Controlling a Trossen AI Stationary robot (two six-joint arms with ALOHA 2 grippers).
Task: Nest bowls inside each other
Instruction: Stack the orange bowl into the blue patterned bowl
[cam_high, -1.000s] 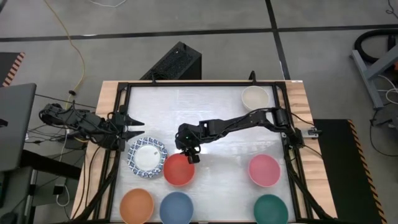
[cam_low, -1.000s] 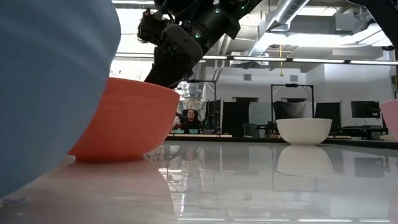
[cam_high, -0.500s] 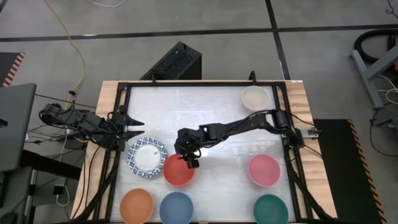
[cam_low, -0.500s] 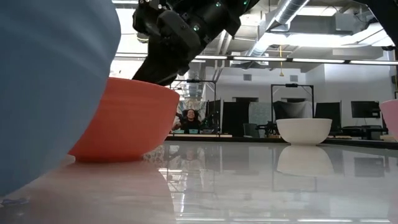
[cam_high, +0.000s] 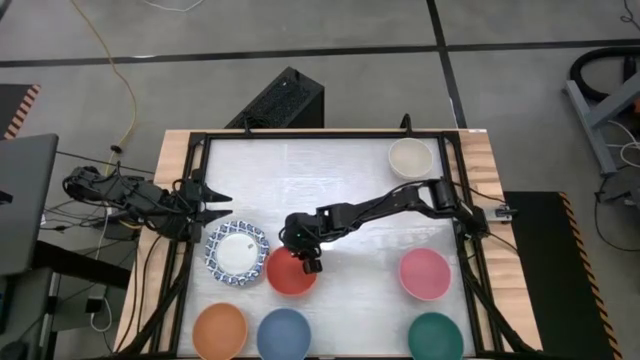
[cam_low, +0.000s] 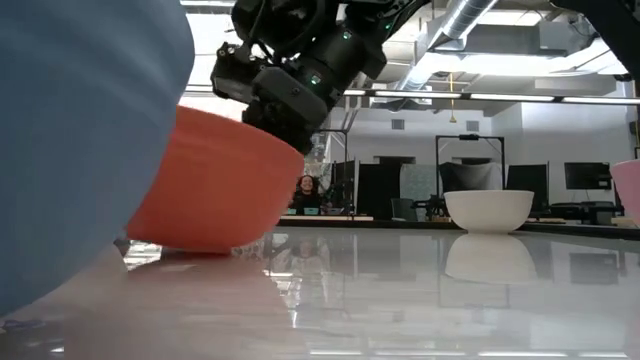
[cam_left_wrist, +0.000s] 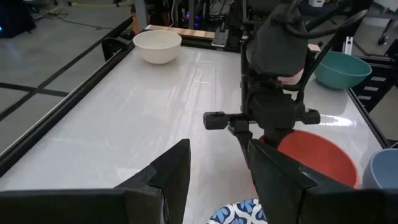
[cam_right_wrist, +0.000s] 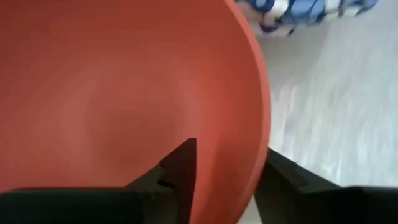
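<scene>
The red bowl (cam_high: 291, 271) sits near the table's middle, tipped in the low view (cam_low: 210, 190). My right gripper (cam_high: 305, 262) is closing on its rim. A white plate with a blue-patterned rim (cam_high: 237, 251) stands just left of the red one. My left gripper (cam_high: 215, 205) waits open at the table's left edge, nothing between its fingers (cam_left_wrist: 217, 174). My right gripper straddles the red bowl's rim on its far right side (cam_right_wrist: 258, 134), with one finger (cam_right_wrist: 180, 171) inside the bowl and the other (cam_right_wrist: 283, 180) outside. The fingers slant down from the table's far right. The bowl stands tilted, its base (cam_low: 195, 243) on the table.
Orange (cam_high: 219, 331), blue (cam_high: 284, 333) and dark green (cam_high: 435, 338) bowls line the near edge. A pink bowl (cam_high: 425, 273) is at the right and a beige bowl (cam_high: 410, 157) at the far right. A dark frame (cam_high: 200, 140) rims the table.
My right gripper has come down toward the table's near left onto the red bowl's rim and is closing. The bowl, level before, now stands tipped, with its rim lower on the gripper's side and higher on the left.
</scene>
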